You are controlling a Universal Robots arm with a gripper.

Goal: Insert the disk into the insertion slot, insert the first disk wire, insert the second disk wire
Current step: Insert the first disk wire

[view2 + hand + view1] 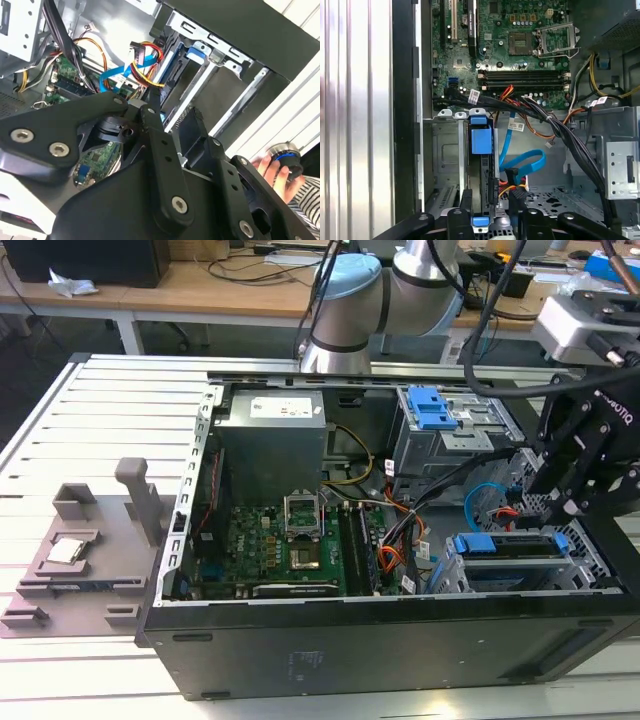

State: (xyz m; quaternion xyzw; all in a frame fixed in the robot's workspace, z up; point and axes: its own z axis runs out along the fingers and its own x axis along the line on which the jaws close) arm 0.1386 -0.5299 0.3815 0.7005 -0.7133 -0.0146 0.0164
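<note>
The disk (510, 545), framed by its blue carrier, lies inside the insertion slot (592, 562), the low perforated grey cage at the exterior view's right, front corner of the open computer case. In the first wrist view the disk (481, 175) stands edge-on in the slot (445, 150). My gripper (489, 202) hovers just over its end, fingers open, one on each side. A black plug (493, 187) with red and orange wires rests against the disk's end; whether it is seated I cannot tell. A blue data cable (522, 162) loops beside it. The gripper (562, 490) hangs above the slot.
A taller grey cage with a blue latch (438, 408) stands behind the slot. A thick black cable bundle (570, 140) crosses from the motherboard (520, 45). A grey fixture (90, 540) sits on the slatted table at the exterior view's left. A person's hand (272, 167) holds a knob outside the case.
</note>
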